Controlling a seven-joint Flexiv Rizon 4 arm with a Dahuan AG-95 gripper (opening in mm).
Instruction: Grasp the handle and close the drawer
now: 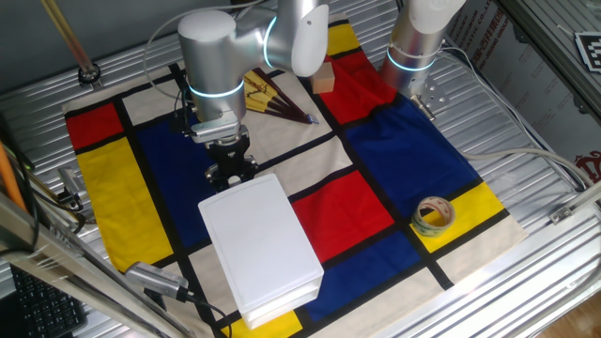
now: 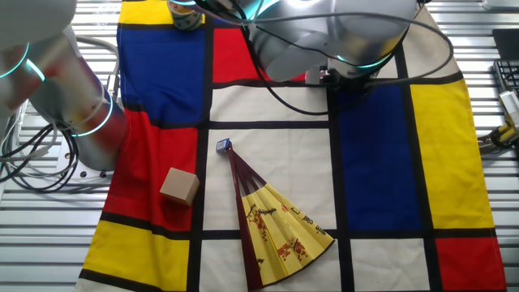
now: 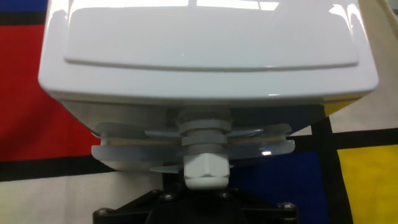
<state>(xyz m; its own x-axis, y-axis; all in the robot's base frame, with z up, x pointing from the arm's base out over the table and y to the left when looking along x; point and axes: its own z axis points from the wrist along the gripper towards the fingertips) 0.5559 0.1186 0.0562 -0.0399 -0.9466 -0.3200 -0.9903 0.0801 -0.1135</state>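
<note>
Resting on the colour-block cloth (image 1: 150,202) that covers the tabletop (image 1: 526,282), the flat white box (image 1: 261,246) lies near the front edge, its short face turned toward the arm. At that face the black end effector (image 1: 231,173) sits low, just beside the box. The hand view shows the drawer (image 3: 193,144) front and its small white handle (image 3: 205,169) jutting just above the fingers' base; whether the fingers grip it cannot be told. Farther right lie a folding fan (image 1: 277,99), a wooden cube (image 1: 324,79) and a tape roll (image 1: 434,215).

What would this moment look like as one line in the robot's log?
phase: at handle | hand: at box front, grip state unclear | drawer: nearly shut | nearby: fan, cube, tape roll
</note>
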